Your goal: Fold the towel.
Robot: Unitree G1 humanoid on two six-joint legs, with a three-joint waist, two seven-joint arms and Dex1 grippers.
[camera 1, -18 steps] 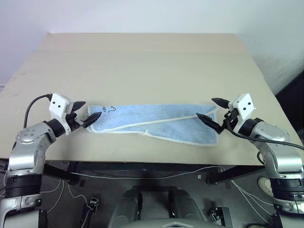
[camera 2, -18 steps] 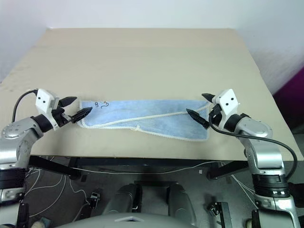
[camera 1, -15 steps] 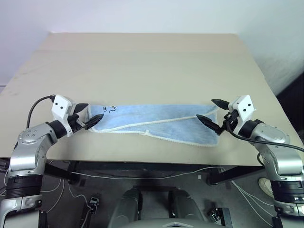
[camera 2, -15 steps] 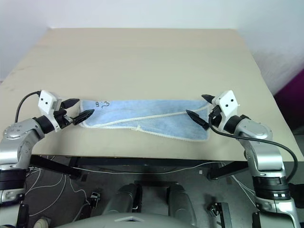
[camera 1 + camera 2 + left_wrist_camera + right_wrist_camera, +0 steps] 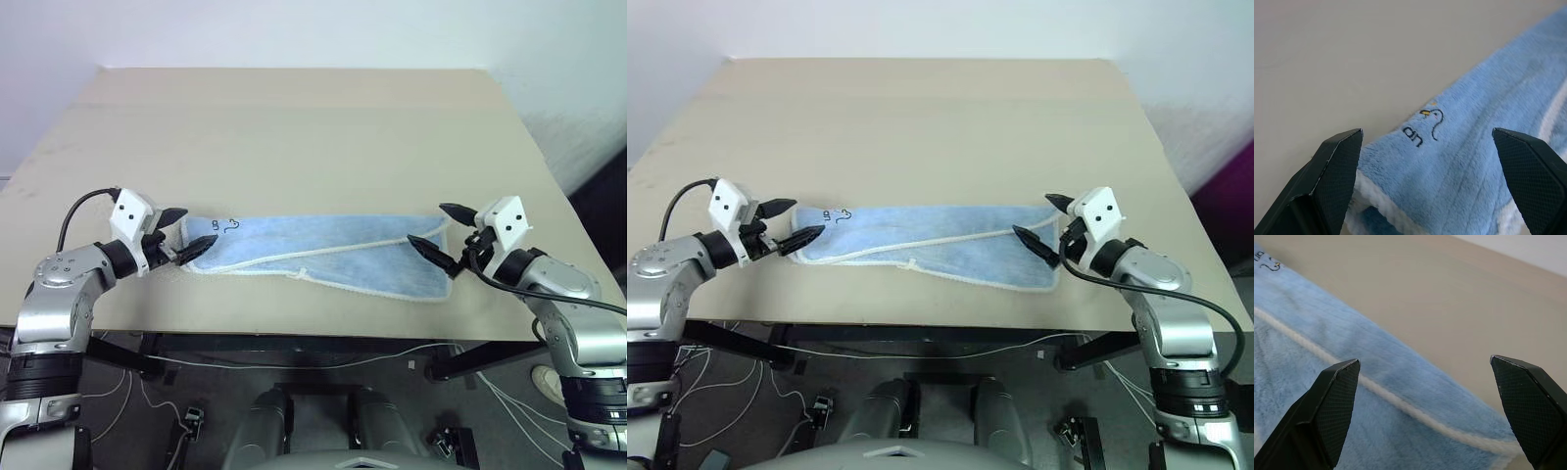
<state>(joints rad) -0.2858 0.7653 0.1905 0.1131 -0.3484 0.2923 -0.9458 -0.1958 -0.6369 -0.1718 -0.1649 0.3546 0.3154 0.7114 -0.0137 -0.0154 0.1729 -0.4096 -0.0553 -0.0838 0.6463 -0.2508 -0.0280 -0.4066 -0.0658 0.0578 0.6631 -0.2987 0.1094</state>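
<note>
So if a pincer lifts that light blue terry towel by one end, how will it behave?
The light blue terry towel would probably sag and trail: it lies limp, with wavy, folded-over edging. It looks light and fluffy, so likely grippy. Pushed along the beige table, it would likely bunch.

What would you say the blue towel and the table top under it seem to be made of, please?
The towel looks like soft terry or plush cloth: a fuzzy, matte pile with faint ribbed rows, a whitish corded edging and a small dark stitched mark near one corner. The table top looks like a smooth, matte beige board, perhaps laminate or painted wood; it shows no visible grain, so the exact material stays open.
</note>
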